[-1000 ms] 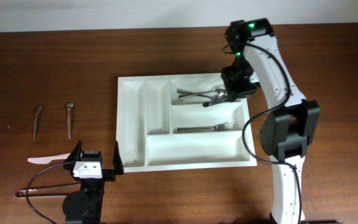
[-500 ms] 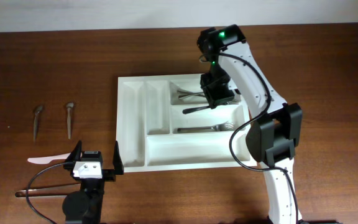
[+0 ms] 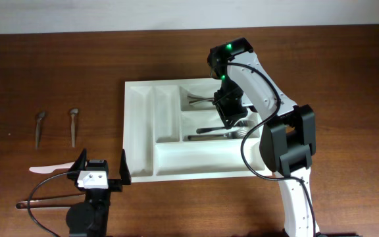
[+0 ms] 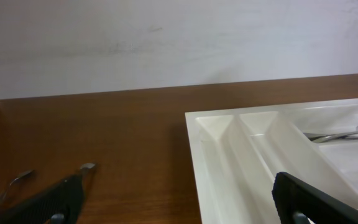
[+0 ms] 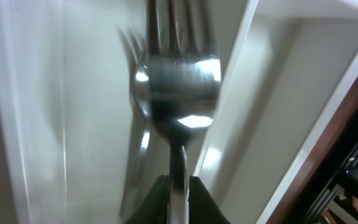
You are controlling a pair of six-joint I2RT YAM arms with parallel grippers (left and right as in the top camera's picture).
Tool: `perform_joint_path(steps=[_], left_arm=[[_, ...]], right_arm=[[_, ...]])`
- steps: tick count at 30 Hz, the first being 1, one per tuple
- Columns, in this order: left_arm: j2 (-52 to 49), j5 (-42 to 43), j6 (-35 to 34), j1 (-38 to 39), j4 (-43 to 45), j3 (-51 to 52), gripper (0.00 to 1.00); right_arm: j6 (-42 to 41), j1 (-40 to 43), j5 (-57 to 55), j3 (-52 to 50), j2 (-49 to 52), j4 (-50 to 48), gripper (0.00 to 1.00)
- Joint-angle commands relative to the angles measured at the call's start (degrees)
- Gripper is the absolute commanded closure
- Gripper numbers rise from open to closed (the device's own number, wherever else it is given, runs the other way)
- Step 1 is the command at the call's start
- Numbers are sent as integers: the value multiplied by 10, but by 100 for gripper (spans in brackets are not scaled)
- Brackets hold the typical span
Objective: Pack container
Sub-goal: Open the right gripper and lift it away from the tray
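While the left pincer (image 3: 102, 164) stands wide open at 7 o'clock on the bench (image 3: 45, 72), the tray (image 3: 202, 159) lies at the middle, its long compartment toward 6 o'clock. The right pincer (image 3: 231, 120) hangs over the tray's 3 o'clock compartment. Its jaws sit narrow about the handle of what looks like a fork (image 5: 178, 87), though the wrist view is blurred. I cannot tell whether they pinch it. The handle points to 9 o'clock, just beside a second fork (image 3: 209, 137) in that compartment.
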State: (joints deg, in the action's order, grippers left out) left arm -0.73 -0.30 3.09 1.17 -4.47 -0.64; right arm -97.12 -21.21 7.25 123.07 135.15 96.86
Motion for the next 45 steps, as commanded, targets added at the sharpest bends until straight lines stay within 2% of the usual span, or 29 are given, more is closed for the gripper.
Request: perform_joint_path(steps=[1, 7, 9, 11, 13, 14, 18, 22, 32, 37, 41, 45], left_arm=[[4, -2, 9, 2, -3, 2, 1], [4, -2, 9, 2, -3, 2, 1], [4, -2, 9, 2, -3, 2, 1], [4, -2, 9, 2, -3, 2, 1], [4, -2, 9, 2, -3, 2, 1], [4, -2, 9, 2, -3, 2, 1], [4, -2, 9, 2, -3, 2, 1], [4, -2, 9, 2, -3, 2, 1], [4, -2, 9, 2, -3, 2, 1], [4, -2, 9, 2, -3, 2, 1], [4, -2, 9, 2, -3, 2, 1], [4, -2, 9, 2, -3, 2, 1]], right_arm=[[-9, -2, -30, -3, -19, 0, 85], [-4, 8, -34, -3, -19, -7, 79], [25, 14, -34, -3, -20, -27, 76], [86, 22, -31, -3, -20, -65, 60], [150, 33, -22, 0, -21, -99, 35], [174, 38, -18, 3, -21, -108, 27], [272, 70, -17, 36, -21, -127, 16], [376, 113, -17, 120, -21, -129, 1], [654, 245, -16, 442, -21, -94, 1], [765, 310, -17, 509, -21, -49, 1], [774, 370, -16, 524, -21, 5, 1], [808, 422, 26, 523, -23, 5, 1]])
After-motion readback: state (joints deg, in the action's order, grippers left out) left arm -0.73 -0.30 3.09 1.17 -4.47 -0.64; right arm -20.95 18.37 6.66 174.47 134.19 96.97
